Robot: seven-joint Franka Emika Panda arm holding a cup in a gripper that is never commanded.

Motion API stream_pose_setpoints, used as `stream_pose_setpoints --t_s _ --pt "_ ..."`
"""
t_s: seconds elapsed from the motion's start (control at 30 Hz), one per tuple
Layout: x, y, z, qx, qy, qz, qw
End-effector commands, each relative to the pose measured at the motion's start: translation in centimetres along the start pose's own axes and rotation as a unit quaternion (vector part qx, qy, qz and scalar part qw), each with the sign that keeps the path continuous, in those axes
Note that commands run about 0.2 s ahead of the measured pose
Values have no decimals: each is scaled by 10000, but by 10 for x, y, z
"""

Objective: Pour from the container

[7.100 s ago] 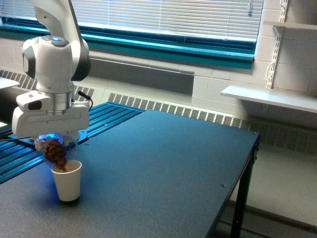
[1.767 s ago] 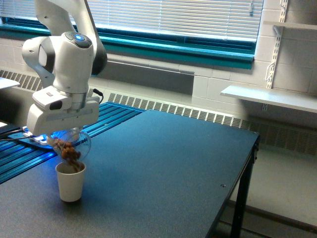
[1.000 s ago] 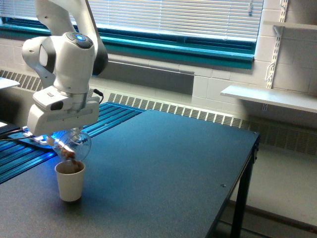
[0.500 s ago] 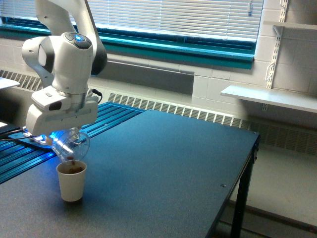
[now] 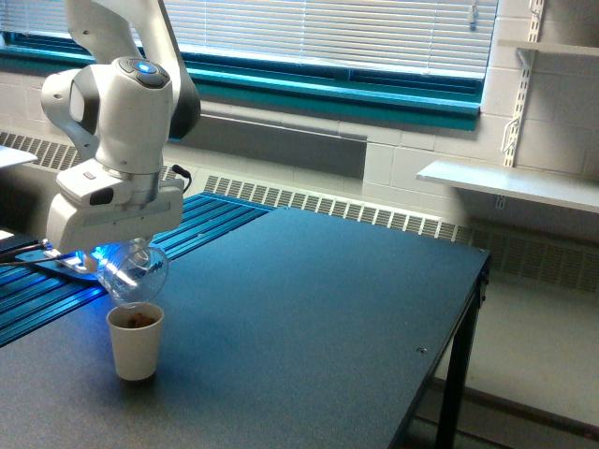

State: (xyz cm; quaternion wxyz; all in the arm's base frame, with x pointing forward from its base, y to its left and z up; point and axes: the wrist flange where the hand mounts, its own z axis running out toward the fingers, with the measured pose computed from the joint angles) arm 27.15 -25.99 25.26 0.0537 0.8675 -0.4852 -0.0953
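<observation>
- Clear plastic, rounded and see-through: that is the container I hold, at the lower left of the frame, tipped over so its mouth faces down.
- My gripper is pinched on the container from above; the fingers themselves are mostly hidden under my white hand housing, with a blue glow showing beside them.
- The container hangs directly above the white paper cup, its lowest edge just over the cup's rim; I cannot tell whether the two touch.
- The container's walls look empty now, showing only the blue glow and reflections through them.
- Inside the paper cup, brown pieces sit close to the rim, filling it near the top.
- The paper cup stands upright on the dark counter, near the counter's lower left area in the frame.
- My white arm rises from the gripper to the upper left of the frame, with a small blue light on its top joint.
- Behind the cup, at the left edge, lies a blue-ribbed surface lit by the same blue glow.
- Across the top of the frame runs a window with white blinds above a teal sill.
- At the right of the frame, a white shelf is fixed to the block wall, well apart from the counter's things.
</observation>
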Motion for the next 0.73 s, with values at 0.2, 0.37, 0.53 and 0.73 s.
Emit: stream_pose_setpoints --t_s 0.2,0.37,0.53,0.73 --pt "-3 3 -7 68 33 -43 10000" --pt "-3 6 -10 82 81 1 9999" --pt "-3 7 -13 109 105 12 9999" --pt "-3 9 -16 127 163 22 9998"
